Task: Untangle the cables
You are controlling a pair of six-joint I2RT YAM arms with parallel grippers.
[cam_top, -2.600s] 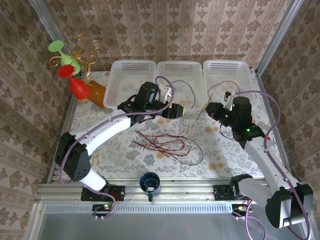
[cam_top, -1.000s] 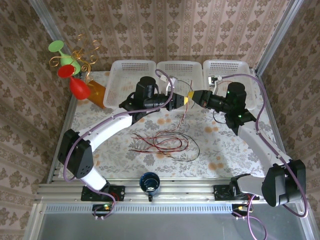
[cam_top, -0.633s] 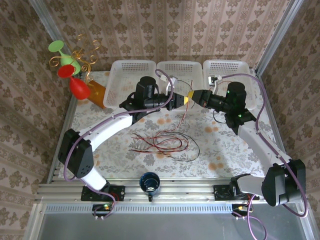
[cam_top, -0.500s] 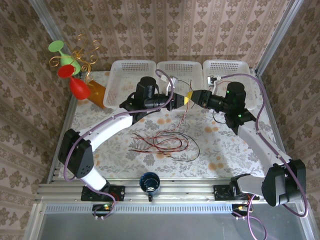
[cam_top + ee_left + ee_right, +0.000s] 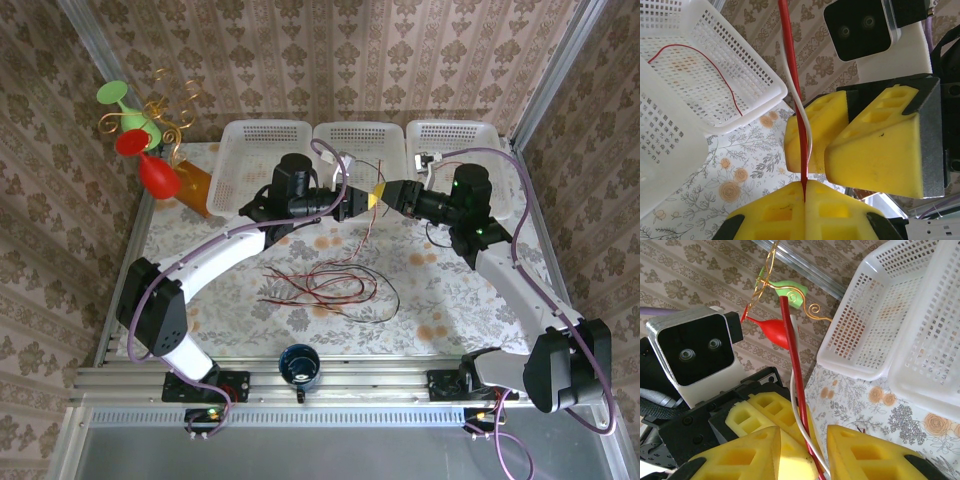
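Red cable (image 5: 791, 75) is pinched dead-centre in the left gripper (image 5: 804, 186), pads pressed together on it. A thin white strand (image 5: 808, 132) runs alongside the red and meets the same pinch point. Both are held up off the table (image 5: 200, 290), in front of the middle white basket (image 5: 358, 127).

Right gripper (image 5: 805, 436) sits nose-to-nose with the left, fingers (image 5: 870, 455) spread a little, with red and white passing through the gap. Can't tell whether its pads actually touch the strands, since the wrist view is too close for that.

Rest of the cables (image 5: 325, 285): loose red and black loops lying flat mid-table, nearer the bases than the two grippers. A red strand hangs from the grippers down toward them.

One more red wire (image 5: 715, 70) lies inside a mesh basket (image 5: 752, 72). Blue cup (image 5: 299, 364) stands at the near edge, apart from the loops.
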